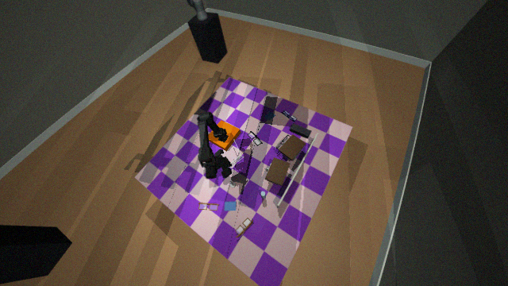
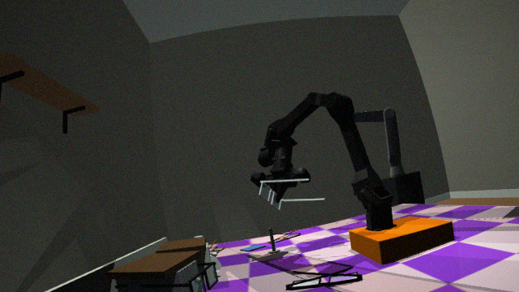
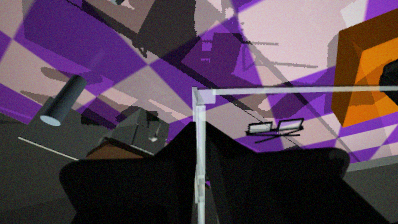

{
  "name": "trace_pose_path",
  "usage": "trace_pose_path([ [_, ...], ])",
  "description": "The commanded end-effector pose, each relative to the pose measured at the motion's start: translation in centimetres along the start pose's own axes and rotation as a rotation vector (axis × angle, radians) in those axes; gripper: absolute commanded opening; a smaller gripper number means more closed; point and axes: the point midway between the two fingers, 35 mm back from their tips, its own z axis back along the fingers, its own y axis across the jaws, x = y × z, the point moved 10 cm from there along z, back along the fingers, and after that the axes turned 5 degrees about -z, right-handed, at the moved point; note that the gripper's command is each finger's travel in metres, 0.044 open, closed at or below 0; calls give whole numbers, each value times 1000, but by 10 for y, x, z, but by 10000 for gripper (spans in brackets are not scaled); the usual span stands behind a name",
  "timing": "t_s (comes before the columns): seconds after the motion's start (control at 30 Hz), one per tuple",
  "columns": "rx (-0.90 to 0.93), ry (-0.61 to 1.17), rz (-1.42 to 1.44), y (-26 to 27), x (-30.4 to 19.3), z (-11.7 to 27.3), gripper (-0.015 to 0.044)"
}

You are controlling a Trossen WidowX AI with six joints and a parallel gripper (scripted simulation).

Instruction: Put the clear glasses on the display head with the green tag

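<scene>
My gripper (image 2: 278, 195) (image 3: 198, 127) is shut on the clear glasses (image 2: 285, 180) (image 3: 300, 90) and holds them high above the mat. In the exterior view the lens front is tilted and both temples point right. In the wrist view the front runs down between the fingers and one temple reaches right. Two blocky heads with brown tops stand by the rail: one head (image 1: 291, 147) wears black-framed glasses, and the other head (image 1: 277, 171) looks bare. The glasses are well away from both heads. A green tag cannot be made out.
Black glasses (image 1: 255, 138) (image 2: 358, 277) (image 3: 275, 129) lie on the mat. A thin post on a base (image 2: 272, 241), a pale-topped cylinder (image 1: 263, 194) (image 3: 65, 100), a blue pad (image 1: 230, 206) and a black box (image 1: 300, 130) stand around. A pale rail (image 1: 299, 168) runs behind the heads.
</scene>
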Motion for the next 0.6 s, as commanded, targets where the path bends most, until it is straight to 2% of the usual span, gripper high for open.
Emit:
trace_pose_path([
  [0.0, -27, -18, 154, -2, -7, -8, 0],
  [0.57, -127, -70, 884, -5, -40, -32, 0],
])
